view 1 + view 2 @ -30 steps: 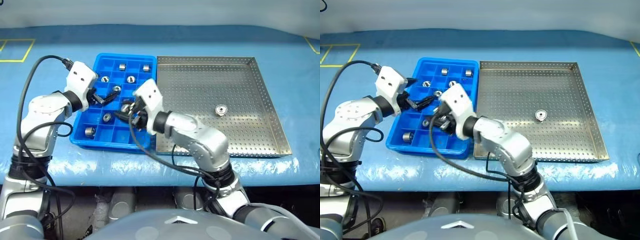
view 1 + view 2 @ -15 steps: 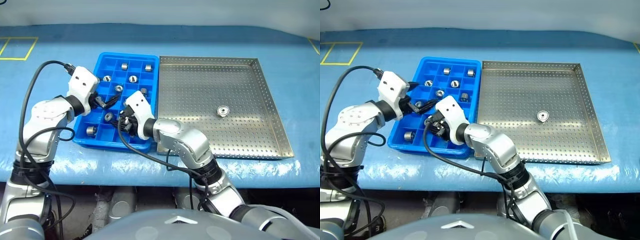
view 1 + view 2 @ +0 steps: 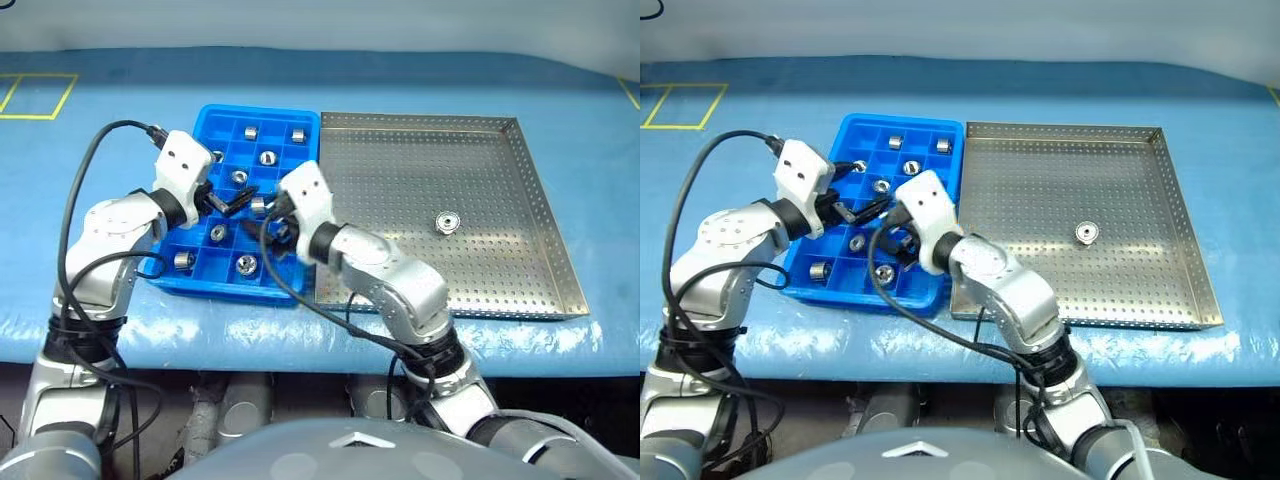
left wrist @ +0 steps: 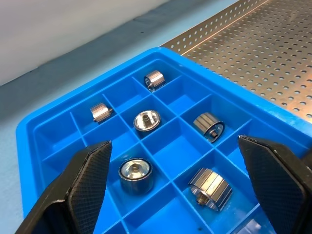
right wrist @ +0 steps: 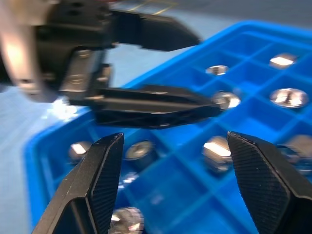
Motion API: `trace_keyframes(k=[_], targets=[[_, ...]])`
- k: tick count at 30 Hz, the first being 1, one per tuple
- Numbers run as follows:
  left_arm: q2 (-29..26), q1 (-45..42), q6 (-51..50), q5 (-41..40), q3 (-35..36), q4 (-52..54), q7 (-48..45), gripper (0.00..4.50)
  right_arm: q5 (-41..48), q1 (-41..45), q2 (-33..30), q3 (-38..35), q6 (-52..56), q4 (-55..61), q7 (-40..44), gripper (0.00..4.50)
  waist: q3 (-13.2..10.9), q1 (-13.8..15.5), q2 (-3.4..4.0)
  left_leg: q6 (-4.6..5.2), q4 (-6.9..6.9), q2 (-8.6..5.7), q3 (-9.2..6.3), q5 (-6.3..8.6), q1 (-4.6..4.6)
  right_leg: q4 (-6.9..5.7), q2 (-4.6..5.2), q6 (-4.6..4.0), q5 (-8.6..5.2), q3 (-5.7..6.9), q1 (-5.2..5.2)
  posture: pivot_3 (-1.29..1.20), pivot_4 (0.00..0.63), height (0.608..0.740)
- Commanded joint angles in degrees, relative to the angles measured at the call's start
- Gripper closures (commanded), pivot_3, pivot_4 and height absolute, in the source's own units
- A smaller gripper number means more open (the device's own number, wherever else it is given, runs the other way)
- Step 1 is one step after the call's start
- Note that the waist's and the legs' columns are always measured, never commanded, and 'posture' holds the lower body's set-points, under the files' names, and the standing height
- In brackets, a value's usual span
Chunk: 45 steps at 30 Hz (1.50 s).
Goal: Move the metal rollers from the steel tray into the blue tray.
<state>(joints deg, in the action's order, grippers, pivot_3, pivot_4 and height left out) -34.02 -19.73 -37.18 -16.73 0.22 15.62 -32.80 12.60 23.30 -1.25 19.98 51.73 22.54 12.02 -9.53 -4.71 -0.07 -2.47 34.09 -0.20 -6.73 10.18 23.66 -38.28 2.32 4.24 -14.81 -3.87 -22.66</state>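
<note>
Left eye view: the blue tray [image 3: 300,114] is seen on the blue surface [image 3: 90,160], touching the left rim of the steel tray [image 3: 520,200]. Several metal rollers [image 3: 246,264] are lodged singly in the blue tray's compartments, at least nine being countable across the head and wrist views, though a few may be hidden by the arms. One last roller [image 3: 445,221] is left on the perforated floor of the steel tray, well apart from both arms, toward its right half.

Both arms are held over the blue tray. The left gripper [image 4: 180,190] is spread wide with nothing between its fingers, above the middle compartments. The right gripper [image 5: 170,180] is likewise parted and nothing is pinched in it; it hangs just beside the left one, above the near rows.

The task is judged nearly finished: almost every roller is already sorted, and a single piece remains to be fetched from the steel tray and dropped into a free compartment.
</note>
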Motion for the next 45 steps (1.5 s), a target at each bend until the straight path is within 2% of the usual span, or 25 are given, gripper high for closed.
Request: trace_keyframes(k=[1, 4, 8, 13, 16, 23, 26, 29, 30, 35, 37, 40, 45], targets=[[3.5, -1.4, 0.5, -2.2, -1.2, 0.9, -0.9, 0.00, -8.4, -2.3, -3.6, -10.1, -0.9, 3.2, -10.5, 0.94, 0.0, 0.3, -0.04, 0.00, 0.02, -0.02, 0.00, 0.00, 0.01, 0.00, 0.02, 0.00, 0.00, 0.00, 0.00, -0.08, 0.150, 0.740], [6.1, -1.1, 0.6, -2.4, -3.2, 1.0, -1.1, 0.00, -12.1, -6.5, -4.8, -18.3, -0.7, 1.1, -17.0, 0.94, 0.1, 0.5, -0.08, -0.01, 0.02, -0.13, 0.00, 0.00, 0.03, 0.03, 0.12, 0.00, 0.00, 0.00, 0.04, -0.09, 0.150, 0.740], [8.0, -1.5, 0.3, -2.0, -5.2, 0.1, -1.4, 0.00, -10.9, -9.6, -4.6, -25.2, -0.9, 0.1, -17.3, 0.94, 0.0, -0.8, -0.04, 0.02, -0.05, -0.15, 0.06, 0.01, 0.02, 0.01, 0.14, -0.01, 0.01, -0.06, -0.01, -0.11, 0.150, 0.740], [8.9, -2.2, 0.5, -1.5, -7.2, -0.8, -1.8, 0.00, -10.0, -8.8, -4.9, -29.2, -2.0, -3.9, -16.5, 0.94, 0.0, -2.4, -0.04, 0.04, 0.06, -0.13, 0.12, 0.00, -0.09, -0.19, 0.09, 0.00, 0.00, -0.14, 0.03, -0.12, 0.150, 0.740], [9.3, -2.5, 0.5, -1.6, -7.2, -1.2, -1.6, 0.00, -9.0, -8.0, -5.2, -31.0, -3.1, -7.0, -16.0, 0.94, 0.0, -2.4, -0.04, 0.09, 0.13, -0.13, 0.12, -0.04, -0.11, -0.25, 0.08, 0.23, -0.13, -0.14, 0.07, -0.11, 0.150, 0.740], [8.8, -1.5, 0.6, -1.2, -6.5, -0.6, -1.1, 0.00, -7.8, -5.8, -4.6, -33.4, -3.8, -14.1, -16.2, 0.94, 0.0, -2.2, -0.04, 0.10, 0.13, -0.14, 0.11, -0.04, -0.10, -0.28, 0.09, 0.15, -0.09, -0.14, 0.08, -0.09, 0.150, 0.740], [8.4, -1.3, 0.6, -1.3, -5.7, -0.5, -0.9, 0.00, -7.2, -5.5, -4.1, -33.3, -3.7, -15.4, -15.8, 1.52, 0.0, -2.2, -0.04, 0.10, 0.10, -0.14, 0.09, -0.04, -0.11, -0.28, 0.09, 0.01, -0.01, -0.14, 0.07, -0.08, 0.150, 0.740], [8.1, -1.3, 0.7, -1.1, -5.6, -0.5, -0.6, 0.00, -6.9, -5.3, -4.2, -32.9, -4.2, -14.8, -15.4, 2.51, 0.0, -2.0, -0.04, 0.10, 0.11, -0.14, 0.09, -0.04, -0.11, -0.28, 0.09, 0.01, -0.01, -0.14, 0.08, -0.08, 0.150, 0.740], [8.0, -1.2, 0.7, -1.1, -5.5, -0.5, -0.5, 0.00, -6.9, -5.2, -4.2, -32.8, -4.4, -14.3, -15.5, 2.65, 0.0, -2.0, -0.04, 0.10, 0.12, -0.14, 0.09, -0.04, -0.11, -0.28, 0.09, 0.01, -0.01, -0.14, 0.08, -0.08, 0.150, 0.740], [7.8, -1.3, 1.2, -1.5, -3.9, -0.5, 0.0, 0.00, -5.0, -4.0, -2.8, -31.0, -5.9, -6.9, -13.8, 2.65, 0.0, -2.1, -0.02, 0.10, 0.11, -0.14, 0.09, -0.04, -0.11, -0.28, 0.08, 0.19, -0.12, -0.14, 0.06, -0.08, 0.150, 0.740], [7.4, -1.7, 1.4, -1.9, -2.0, -1.0, 0.4, 0.00, -2.1, -3.3, -2.4, -26.6, -4.7, -2.4, -9.1, 2.65, 0.0, -2.4, -0.01, 0.10, 0.09, -0.13, 0.09, -0.04, -0.09, -0.28, 0.08, 0.18, -0.11, -0.14, 0.02, -0.08, 0.150, 0.740], [5.6, -2.5, 1.8, -0.9, 0.3, -2.4, 0.7, 0.00, 2.1, -2.6, -2.0, -15.1, 0.5, 2.9, -1.5, 2.65, 0.0, -2.8, 0.00, 0.10, 0.08, -0.09, 0.09, -0.04, -0.10, -0.30, 0.04, 0.19, -0.12, -0.15, -0.01, -0.09, 0.150, 0.740], [2.7, -2.9, 3.0, -0.4, 2.4, -3.6, 0.1, 0.00, 5.1, -2.6, 0.0, -4.3, 4.0, 2.8, 2.5, 2.65, 0.0, -2.2, -0.01, 0.09, 0.05, 0.09, -0.02, -0.04, -0.09, -0.32, -0.13, 0.14, -0.19, -0.04, -0.01, -0.08, 0.150, 0.740]])
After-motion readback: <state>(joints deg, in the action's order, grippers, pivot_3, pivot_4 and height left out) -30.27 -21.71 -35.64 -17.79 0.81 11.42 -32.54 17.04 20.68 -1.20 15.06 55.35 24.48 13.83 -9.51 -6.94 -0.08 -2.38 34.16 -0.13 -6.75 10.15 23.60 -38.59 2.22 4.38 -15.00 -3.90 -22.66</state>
